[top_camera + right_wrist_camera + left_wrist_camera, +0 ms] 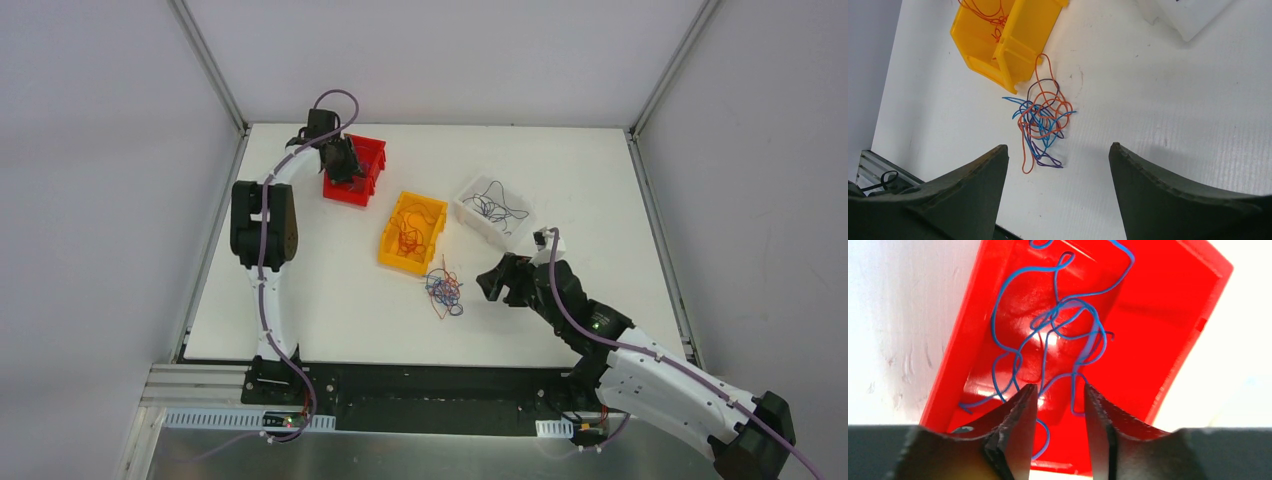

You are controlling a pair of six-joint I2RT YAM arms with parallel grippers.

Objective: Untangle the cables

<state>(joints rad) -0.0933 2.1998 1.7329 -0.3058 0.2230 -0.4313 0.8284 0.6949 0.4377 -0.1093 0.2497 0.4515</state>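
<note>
- Left wrist view only: left gripper [1058, 390] released, jaws parted over blue cables [1068, 304] in red bin [1168, 315].
- Right wrist view: right gripper [1058, 146] released above mixed cable tangle [1040, 125] on table [1173, 125].

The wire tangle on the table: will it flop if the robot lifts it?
Probably floppy: the tangle is thin, curly wires in loose loops. It likely weighs little, being so fine. Since orange, blue and dark strands interlock, pulling one would probably drag the rest.
</note>
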